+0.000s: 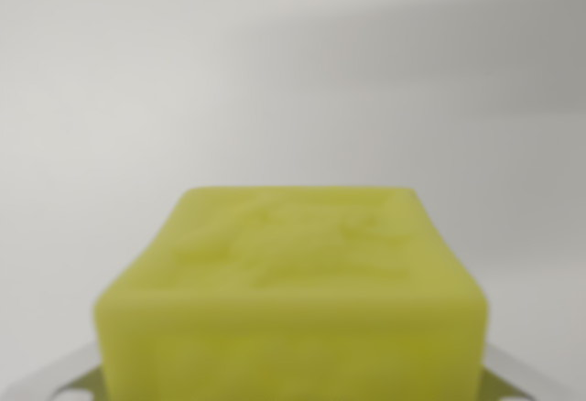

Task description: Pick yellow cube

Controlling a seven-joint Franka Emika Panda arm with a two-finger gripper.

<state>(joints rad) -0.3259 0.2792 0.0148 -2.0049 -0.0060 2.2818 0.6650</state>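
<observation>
Of the gripper [291, 384], only two pale metal fingertips are seen, one at seven o'clock [57, 381] and one at five o'clock, each poking out from behind the cube. Whether the fingers are pressed onto the cube or stand just beside it cannot be told, since the contact is hidden. Between them the yellow cube [291, 300] is found at six o'clock, blurred and very close, filling the lower middle. A plain grey surface [293, 71] is shown from nine through twelve to three o'clock.
</observation>
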